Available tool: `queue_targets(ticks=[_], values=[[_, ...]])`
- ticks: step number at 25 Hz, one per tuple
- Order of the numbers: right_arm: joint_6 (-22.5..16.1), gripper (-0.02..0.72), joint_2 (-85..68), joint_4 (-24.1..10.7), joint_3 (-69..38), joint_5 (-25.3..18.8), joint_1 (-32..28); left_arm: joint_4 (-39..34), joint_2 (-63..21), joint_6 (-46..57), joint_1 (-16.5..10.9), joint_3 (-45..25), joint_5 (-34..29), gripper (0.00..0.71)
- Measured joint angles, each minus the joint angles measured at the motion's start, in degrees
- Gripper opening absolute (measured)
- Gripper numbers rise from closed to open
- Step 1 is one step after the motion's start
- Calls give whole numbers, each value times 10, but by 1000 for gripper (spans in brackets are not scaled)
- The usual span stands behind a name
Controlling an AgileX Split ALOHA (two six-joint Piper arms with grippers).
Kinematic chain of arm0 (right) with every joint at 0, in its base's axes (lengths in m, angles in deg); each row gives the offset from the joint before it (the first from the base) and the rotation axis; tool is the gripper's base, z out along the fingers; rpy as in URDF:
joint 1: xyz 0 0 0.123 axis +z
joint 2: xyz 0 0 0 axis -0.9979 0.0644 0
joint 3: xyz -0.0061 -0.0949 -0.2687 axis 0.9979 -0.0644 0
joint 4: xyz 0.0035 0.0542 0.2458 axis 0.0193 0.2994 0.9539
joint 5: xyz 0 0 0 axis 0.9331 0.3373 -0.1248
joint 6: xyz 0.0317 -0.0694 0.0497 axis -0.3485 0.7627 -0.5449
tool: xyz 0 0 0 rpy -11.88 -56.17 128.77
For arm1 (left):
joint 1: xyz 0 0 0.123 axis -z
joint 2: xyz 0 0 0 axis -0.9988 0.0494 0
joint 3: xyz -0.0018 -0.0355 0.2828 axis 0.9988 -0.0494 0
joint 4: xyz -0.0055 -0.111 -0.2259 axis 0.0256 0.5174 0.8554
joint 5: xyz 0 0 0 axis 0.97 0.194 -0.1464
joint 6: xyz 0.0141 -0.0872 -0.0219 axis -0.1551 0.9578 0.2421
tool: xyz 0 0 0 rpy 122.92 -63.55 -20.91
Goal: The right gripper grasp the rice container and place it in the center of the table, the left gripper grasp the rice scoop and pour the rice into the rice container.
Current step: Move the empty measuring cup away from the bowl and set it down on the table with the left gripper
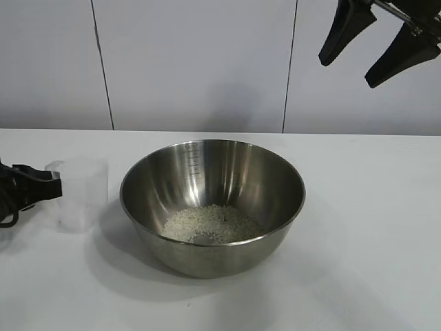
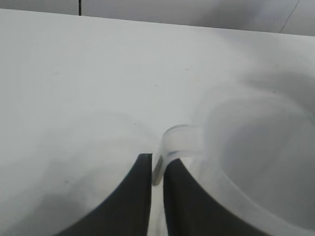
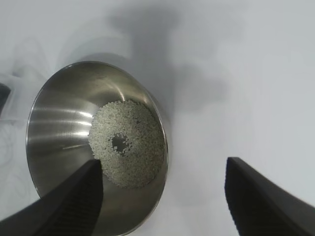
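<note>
The rice container (image 1: 212, 200), a shiny steel bowl, stands in the middle of the table (image 1: 372, 227) with the rice (image 1: 210, 224) heaped in its bottom; it also shows in the right wrist view (image 3: 59, 118) with the rice (image 3: 129, 142). The rice scoop (image 1: 79, 193), a clear plastic cup, stands upright and empty on the table left of the bowl. My left gripper (image 1: 48, 186) is shut on the scoop's handle (image 2: 170, 147) at the table's left edge. My right gripper (image 1: 348, 69) is open and empty, high above the table at the back right.
A white panelled wall (image 1: 200, 62) runs behind the table. Bare tabletop lies to the right of the bowl and in front of it.
</note>
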Motion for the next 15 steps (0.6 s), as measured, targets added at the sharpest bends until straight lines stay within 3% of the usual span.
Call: queue_targets(ticks=[4, 15], values=[[0, 486, 0, 0, 0, 0, 0, 0, 0, -23, 0, 0, 0, 226], [0, 486, 0, 0, 0, 0, 0, 0, 0, -38, 0, -33, 7, 244]])
